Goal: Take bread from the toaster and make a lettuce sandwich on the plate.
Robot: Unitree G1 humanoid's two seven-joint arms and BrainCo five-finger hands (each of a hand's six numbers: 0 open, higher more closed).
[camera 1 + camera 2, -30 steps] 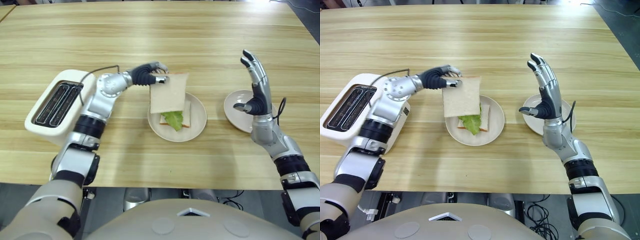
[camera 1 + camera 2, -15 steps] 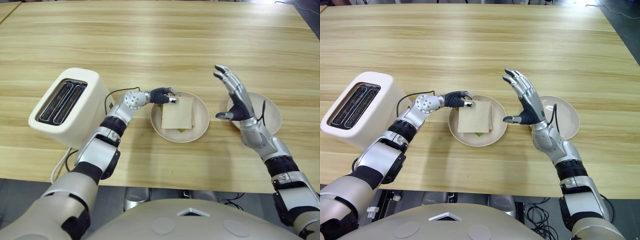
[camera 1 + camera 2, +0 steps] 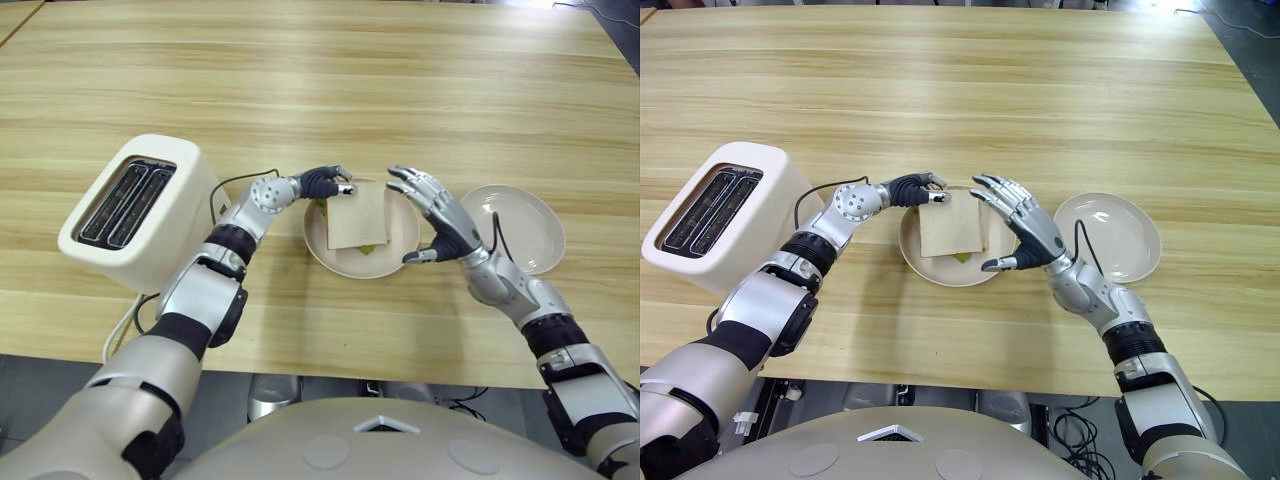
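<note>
The bread (image 3: 358,215) lies flat as the top slice of a sandwich in the middle of the plate (image 3: 316,240). Lettuce (image 3: 960,257) peeks out under its 6 o'clock edge, and a little more green shows at its 10 o'clock corner.

The left hand (image 3: 322,183) comes in from 9 o'clock and sits at that 10 o'clock corner. Its fingers are curled and pinch the corner of the bread, fingertips touching the slice.

The right hand (image 3: 440,222) is at the plate's 3 o'clock side, released and grasping nothing. Its fingers (image 3: 410,185) are spread and reach over the plate's rim towards the bread's right edge; whether they touch the slice cannot be told. Its thumb points towards the rim at about 4 o'clock.

A second plate (image 3: 520,230) lies on the desk (image 3: 300,80) at 3 o'clock from the sandwich, just beyond the right wrist and apart from the first plate. The toaster (image 3: 130,215) stands at 9 o'clock, well apart from the plate, slots facing up. The left arm's dark cable (image 3: 235,183) loops over the desk between the toaster and the left hand.
</note>
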